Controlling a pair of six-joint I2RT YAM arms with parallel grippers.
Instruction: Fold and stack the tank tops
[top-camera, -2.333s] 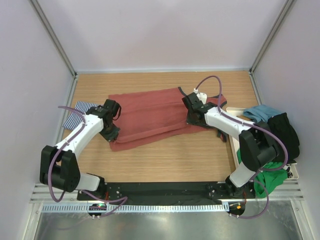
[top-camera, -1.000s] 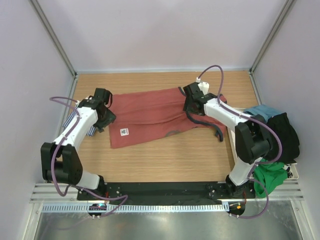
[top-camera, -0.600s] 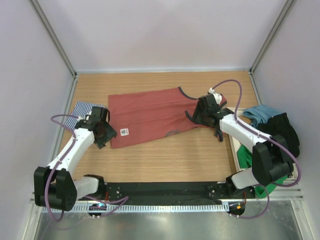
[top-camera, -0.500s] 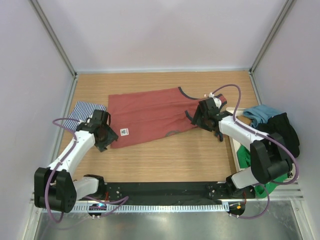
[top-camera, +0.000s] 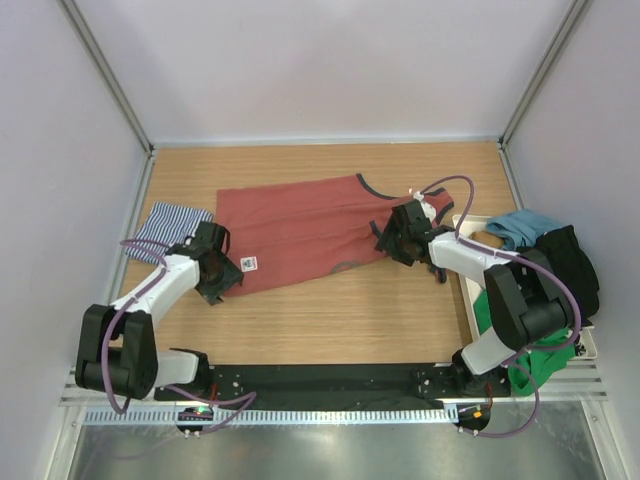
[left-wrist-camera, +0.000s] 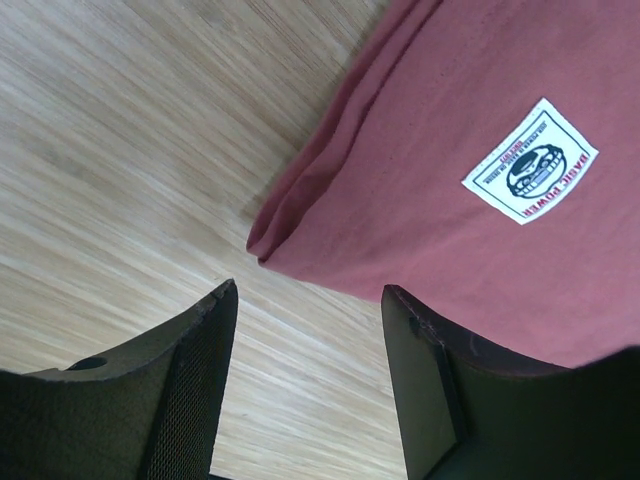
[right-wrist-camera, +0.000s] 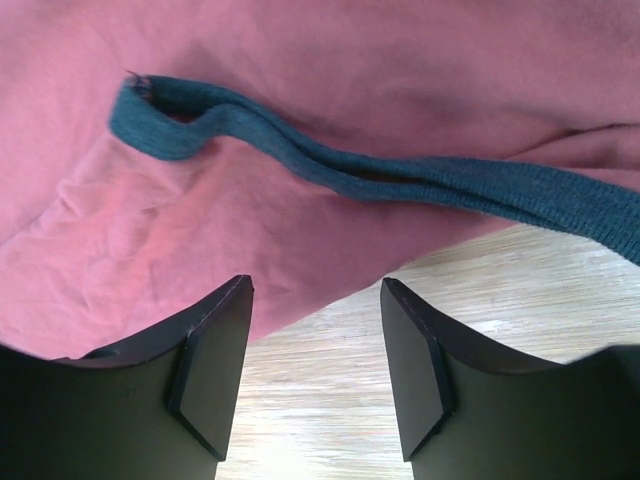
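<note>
Tank top (top-camera: 300, 225) lies just ahead of left gripper (left-wrist-camera: 310, 295), right gripper (right-wrist-camera: 315, 285) — ungripped.

Rust-red tank top (top-camera: 300, 230) is edged in dark grey-blue trim (right-wrist-camera: 400, 178); label (left-wrist-camera: 530, 160) is printed dark on white; striped tank top (top-camera: 170, 218) is banded navy and white; table (top-camera: 330, 320) is pale wood-grained.

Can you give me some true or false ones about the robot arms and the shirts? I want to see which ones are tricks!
1. The rust-red tank top lies on the table. True.
2. The left gripper is squeezing the red top. False: it is open, with the top's corner just ahead of it.
3. The striped tank top sits on the red one. False: it lies to its left.
4. A white label shows on the red top. True.
5. The right gripper is shut. False: it is open.
</note>
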